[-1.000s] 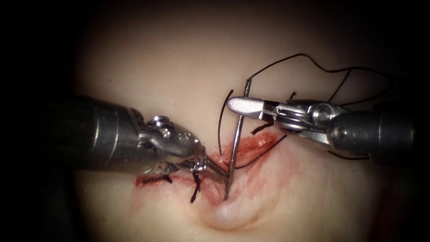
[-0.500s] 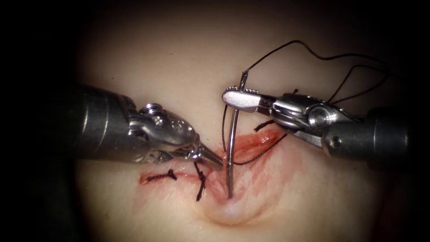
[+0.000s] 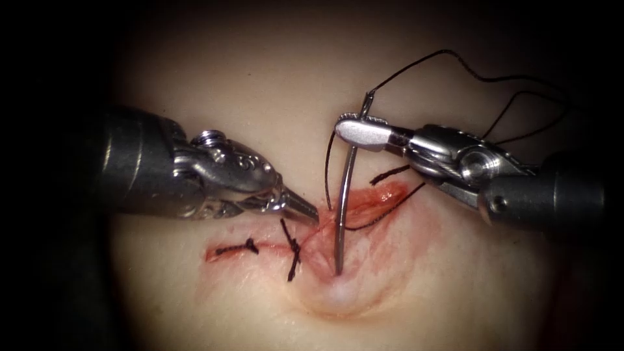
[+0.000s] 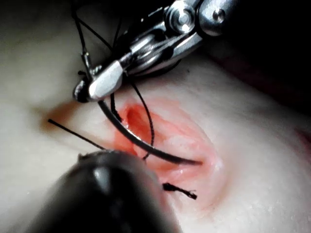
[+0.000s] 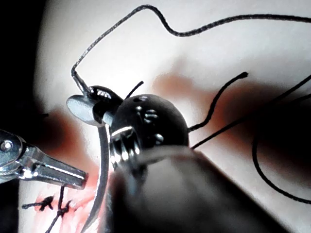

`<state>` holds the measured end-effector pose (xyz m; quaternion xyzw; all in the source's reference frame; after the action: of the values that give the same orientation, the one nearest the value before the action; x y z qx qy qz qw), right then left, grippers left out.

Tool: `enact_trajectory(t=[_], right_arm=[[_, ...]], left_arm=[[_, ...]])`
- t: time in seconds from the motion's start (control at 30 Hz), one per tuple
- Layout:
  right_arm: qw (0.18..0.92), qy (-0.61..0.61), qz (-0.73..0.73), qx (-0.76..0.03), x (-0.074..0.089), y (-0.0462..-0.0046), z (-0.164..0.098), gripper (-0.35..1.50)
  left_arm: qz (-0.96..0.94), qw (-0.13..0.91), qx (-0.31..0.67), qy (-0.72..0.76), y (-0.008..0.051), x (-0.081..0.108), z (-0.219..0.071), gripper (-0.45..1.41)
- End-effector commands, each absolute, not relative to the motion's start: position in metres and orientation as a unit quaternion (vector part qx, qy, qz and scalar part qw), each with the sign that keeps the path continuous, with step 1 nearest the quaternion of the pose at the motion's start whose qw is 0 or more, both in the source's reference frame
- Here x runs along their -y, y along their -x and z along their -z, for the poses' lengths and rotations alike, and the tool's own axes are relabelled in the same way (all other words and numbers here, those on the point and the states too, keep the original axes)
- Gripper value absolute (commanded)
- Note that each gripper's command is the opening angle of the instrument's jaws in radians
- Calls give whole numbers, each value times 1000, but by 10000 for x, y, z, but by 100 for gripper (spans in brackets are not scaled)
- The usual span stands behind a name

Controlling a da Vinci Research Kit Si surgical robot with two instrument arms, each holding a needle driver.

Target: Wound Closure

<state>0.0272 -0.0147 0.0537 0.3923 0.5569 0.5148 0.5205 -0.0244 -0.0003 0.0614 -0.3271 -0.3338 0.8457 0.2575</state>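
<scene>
needle (image 3: 345,201): tip buried in tissue (image 3: 260,97) at 6 o'clock | thread (image 3: 455,65): loop lost in dark toward 3 o'clock | left tool (image 4: 112,194): jaws in plain view at upper edge of cut

No writing, label, brand, number or sign can be read in any view; nothing legible is carried by the tools, the needle, the thread or the tissue.

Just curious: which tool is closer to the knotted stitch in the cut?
Left. Its tool, holding nothing, sits just above the knotted stitch. The right tool is farther up and right, gripping the needle near its thread end, tip in the tissue.
</scene>
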Motion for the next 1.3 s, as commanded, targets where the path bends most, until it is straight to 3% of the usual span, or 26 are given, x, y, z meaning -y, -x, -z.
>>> enact_trajectory(t=[0.03, 0.67, 1.03, 1.3], right_arm=[[519, -388, -518, -558, 143, -280, -543, -35], [516, -345, -527, -581, 107, -270, -564, -35], [511, -337, -531, -585, 103, -272, -571, -35], [510, -334, -534, -586, 102, -271, -572, -35]], left_arm=[[-846, 256, 332, 329, 248, 2, -616, -45], [-830, 268, 342, 350, 238, -3, -576, -45], [-779, 248, 456, 352, 259, 39, -559, -45], [-780, 236, 469, 340, 268, 56, -570, -45]])
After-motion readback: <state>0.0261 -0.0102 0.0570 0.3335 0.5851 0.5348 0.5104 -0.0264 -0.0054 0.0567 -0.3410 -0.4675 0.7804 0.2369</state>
